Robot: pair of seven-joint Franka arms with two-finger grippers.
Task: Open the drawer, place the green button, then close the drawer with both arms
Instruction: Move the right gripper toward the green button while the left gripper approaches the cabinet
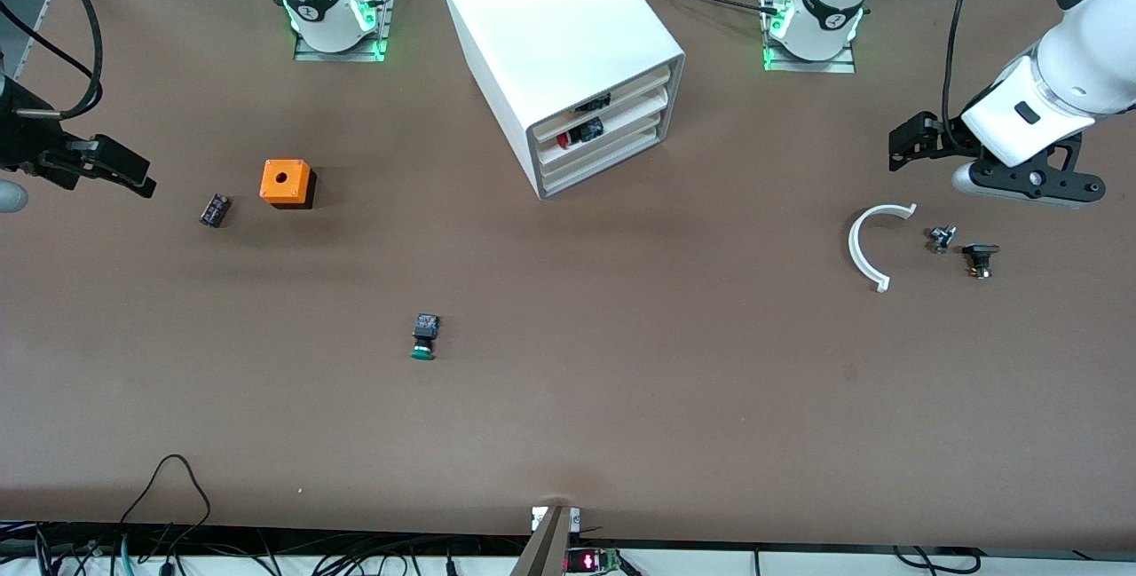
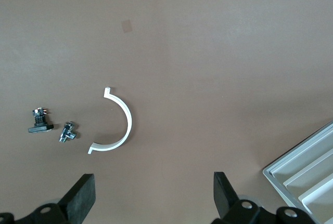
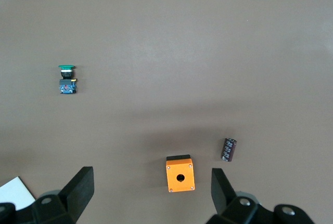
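You are looking at the small push button with the round green cap and black-blue blocky body (image 1: 425, 336) lying on its side on the bare brown table (image 1: 621, 398), nearest the front camera, well apart from both grippers. Farther from that camera, toward the right arm's end, a small dark cylindrical part (image 1: 214, 209) is lying beside an orange box with a round hole in its top (image 1: 286, 183). Toward the left arm's end, a white half-ring clip (image 1: 871, 244), a small metal fitting (image 1: 941, 238) and a small black flat-headed part (image 1: 980, 257) are sitting close together.

Your left gripper (image 2: 153, 195) is hanging above that cluster with its fingers spread wide, gripping nothing. Your right gripper (image 3: 151, 193) is hovering over the table near the orange box, equally wide and empty.

Farthest back, the big white boxy cabinet (image 1: 559, 43) is standing between the bases, its wide shallow white bottom drawer (image 1: 599, 170) sitting closed, with a red-capped button (image 1: 581, 133) showing in the compartment above.
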